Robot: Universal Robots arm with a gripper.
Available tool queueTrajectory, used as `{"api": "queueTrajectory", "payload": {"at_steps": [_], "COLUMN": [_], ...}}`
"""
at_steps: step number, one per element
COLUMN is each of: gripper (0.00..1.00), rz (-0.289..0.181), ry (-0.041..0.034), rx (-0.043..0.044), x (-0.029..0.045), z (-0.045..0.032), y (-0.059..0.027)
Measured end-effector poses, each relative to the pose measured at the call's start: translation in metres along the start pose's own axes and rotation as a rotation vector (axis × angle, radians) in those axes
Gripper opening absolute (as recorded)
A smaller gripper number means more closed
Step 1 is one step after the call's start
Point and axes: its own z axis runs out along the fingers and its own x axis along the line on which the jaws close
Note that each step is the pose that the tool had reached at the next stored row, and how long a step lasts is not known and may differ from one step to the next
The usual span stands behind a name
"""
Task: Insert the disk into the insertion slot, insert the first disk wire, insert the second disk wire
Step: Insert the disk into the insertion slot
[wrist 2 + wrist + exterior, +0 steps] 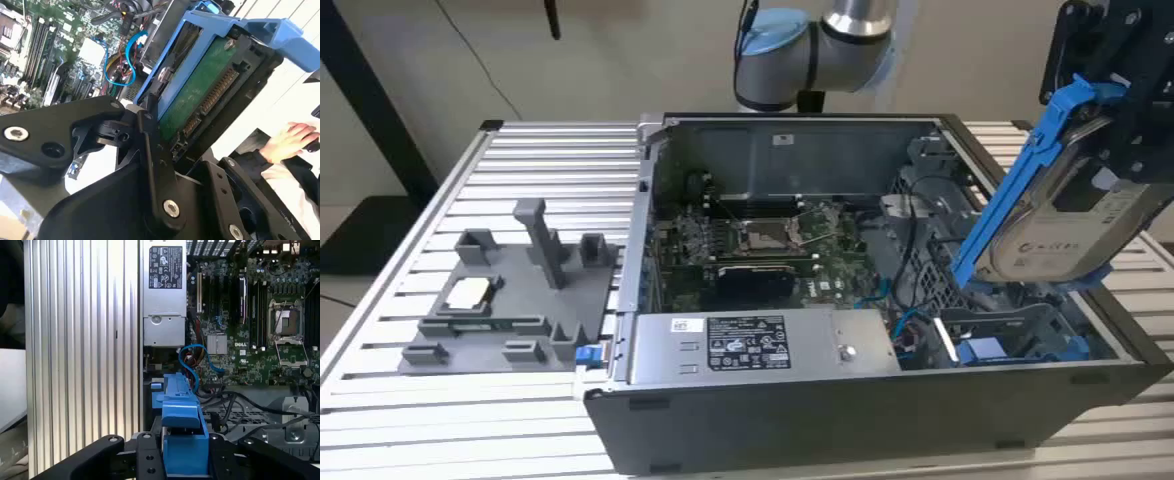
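Black fingers (150,145) of the gripper (1118,110) pinch the disk (1047,225) tight. It hangs tilted over the insertion slot (1021,322) at the exterior view's right, its long side nearly upright, low end pointing down into the computer case (854,425).

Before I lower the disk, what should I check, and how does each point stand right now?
1. Grip: ok. The gripper is shut on the disk.
2. Disk lined up with the slot: not ok. It hangs tilted above the slot, outside it.
3. Slot free inside: cannot tell.
4. Blue cable clear of the slot: cannot tell; it runs near it.
5. Hand clear of the arm: cannot tell; it lies past the disk in the second wrist view.
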Motion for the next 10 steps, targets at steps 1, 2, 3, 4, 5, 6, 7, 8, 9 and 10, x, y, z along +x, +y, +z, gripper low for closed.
{"api": "queueTrajectory", "payload": {"at_steps": [1,2,3,4,5,6,7,8,9,10], "gripper": [0.33,0.33,0.33,0.33,0.33,0.33,0.33,0.33,0.33,0.33], "rz": [0.0,0.0,0.0,0.0,0.0,0.0,0.0,0.0,0.0,0.0], "ry": [0.0,0.0,0.0001,0.0,0.0,0.0002,0.0003,0.0005,0.0005,0.0007], "rx": [-0.0001,-0.0001,0.0,0.0,0.0,0.0,0.0,-0.0001,-0.0001,0.0], "x": [0.0,0.0,0.0,0.0,0.0,0.0,0.0,0.0,0.0,0.0], "z": [0.0,0.0,0.0,0.0,0.0,0.0,0.0002,0.0004,0.0007,0.0011], "y": [0.0,0.0,0.0,0.0,0.0,0.0,0.0,-0.0001,-0.0003,-0.0006]}}
